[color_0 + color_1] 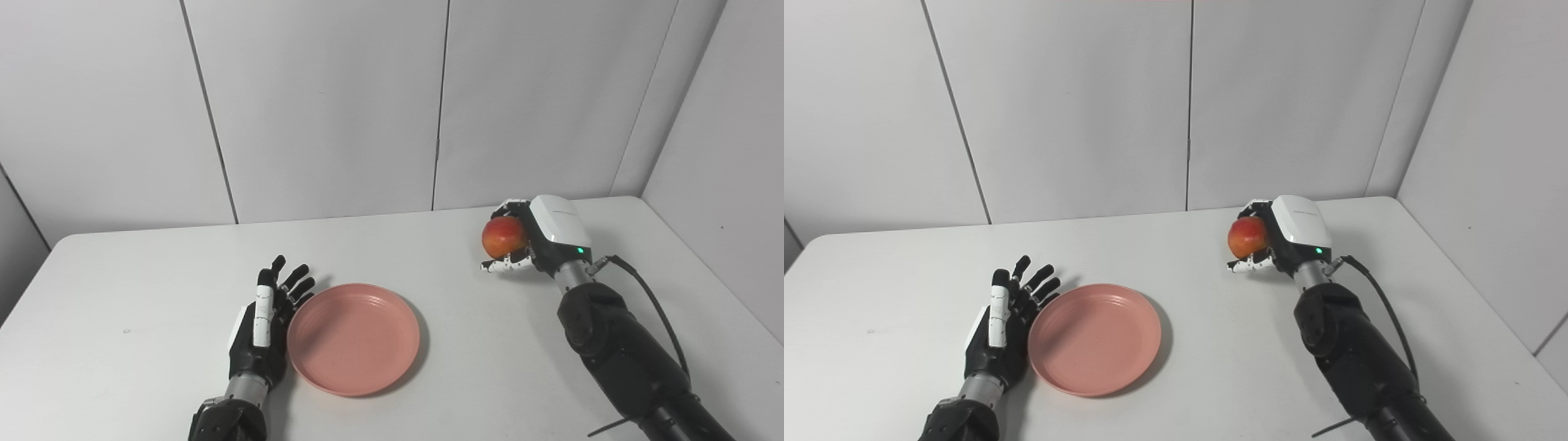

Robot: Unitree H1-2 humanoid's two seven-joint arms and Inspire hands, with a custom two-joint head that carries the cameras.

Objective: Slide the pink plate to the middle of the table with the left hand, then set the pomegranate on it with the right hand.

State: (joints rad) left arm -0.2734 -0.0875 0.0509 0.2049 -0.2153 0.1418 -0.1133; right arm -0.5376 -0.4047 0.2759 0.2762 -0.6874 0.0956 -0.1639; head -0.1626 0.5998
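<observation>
White table: left hand, fingers spread flat, rests against the pink plate at its left rim for pushing; right hand grips the pomegranate near the far right corner, ready to carry.

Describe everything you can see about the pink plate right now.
The pink plate is round and shallow, matte like plastic, with faint concentric rings inside a low raised rim. It lies flat and empty on the white table, near the front and about mid-width. The left hand, fingers spread, stands edge-on against its left rim. The pomegranate is held apart in the right hand.
</observation>
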